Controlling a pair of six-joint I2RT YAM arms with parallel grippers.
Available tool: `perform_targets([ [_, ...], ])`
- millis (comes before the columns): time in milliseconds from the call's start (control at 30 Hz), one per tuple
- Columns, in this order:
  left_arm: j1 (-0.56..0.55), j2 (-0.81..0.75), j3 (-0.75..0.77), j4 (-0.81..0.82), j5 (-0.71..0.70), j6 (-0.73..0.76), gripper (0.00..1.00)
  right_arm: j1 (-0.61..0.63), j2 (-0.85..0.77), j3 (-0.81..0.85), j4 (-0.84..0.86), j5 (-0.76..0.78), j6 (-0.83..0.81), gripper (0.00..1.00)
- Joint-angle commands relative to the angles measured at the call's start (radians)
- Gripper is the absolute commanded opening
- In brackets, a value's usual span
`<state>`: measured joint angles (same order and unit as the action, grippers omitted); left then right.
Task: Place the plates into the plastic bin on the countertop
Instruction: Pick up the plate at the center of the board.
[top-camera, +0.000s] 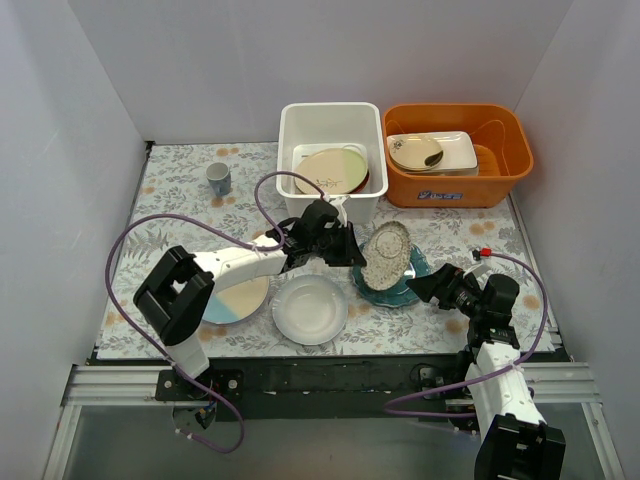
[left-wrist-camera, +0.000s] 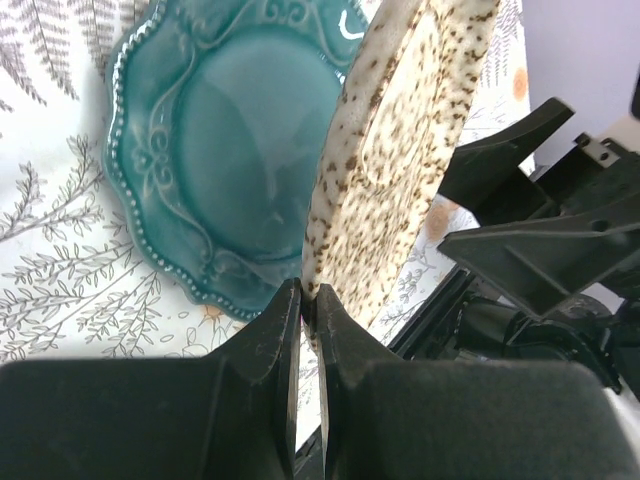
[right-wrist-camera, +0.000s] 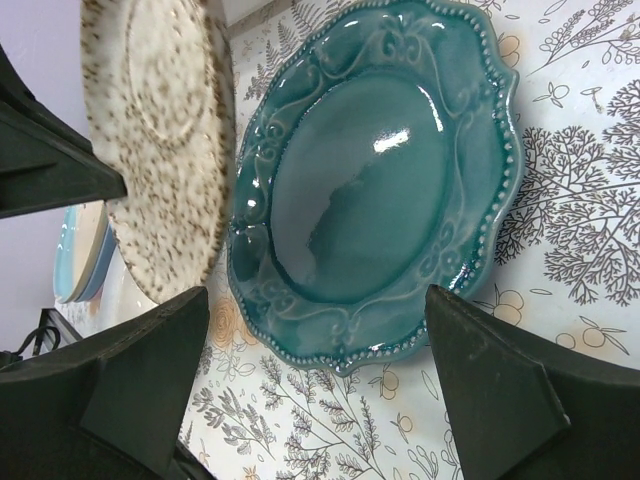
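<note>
My left gripper (top-camera: 350, 250) (left-wrist-camera: 308, 292) is shut on the rim of a speckled cream plate (top-camera: 385, 255) (left-wrist-camera: 400, 150) (right-wrist-camera: 155, 140). It holds the plate tilted on edge above a teal plate (top-camera: 400, 288) (left-wrist-camera: 230, 150) (right-wrist-camera: 370, 180) that lies flat on the countertop (top-camera: 180, 200). My right gripper (top-camera: 425, 288) (right-wrist-camera: 315, 300) stands open at the teal plate's near rim, touching nothing. A white plate (top-camera: 310, 308) and a cream-and-light-blue plate (top-camera: 235, 300) lie to the left. The white plastic bin (top-camera: 300, 125) at the back holds a cream-and-light-green plate and a dark red plate.
An orange tub (top-camera: 500, 140) to the right of the bin holds a rectangular white dish (top-camera: 455, 152) with a beige bowl (top-camera: 414, 150). A small mug (top-camera: 219, 178) stands at the back left. White walls close in both sides.
</note>
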<state>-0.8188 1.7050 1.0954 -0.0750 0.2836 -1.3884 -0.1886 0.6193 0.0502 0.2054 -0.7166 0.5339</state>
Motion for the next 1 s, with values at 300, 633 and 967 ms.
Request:
perform_targets([
  [300, 0.056, -0.088, 0.124, -0.029, 0.0, 0.063, 0.0, 0.001, -0.013, -0.007, 0.0, 0.005, -0.022, 0.96],
  [633, 0.115, -0.113, 0.178, -0.066, 0.014, 0.091, 0.0, 0.001, -0.018, -0.009, -0.003, 0.006, -0.025, 0.95],
  [967, 0.167, -0.125, 0.216, -0.08, 0.028, 0.094, 0.0, 0.0, -0.015, -0.009, -0.006, 0.008, -0.028, 0.95],
])
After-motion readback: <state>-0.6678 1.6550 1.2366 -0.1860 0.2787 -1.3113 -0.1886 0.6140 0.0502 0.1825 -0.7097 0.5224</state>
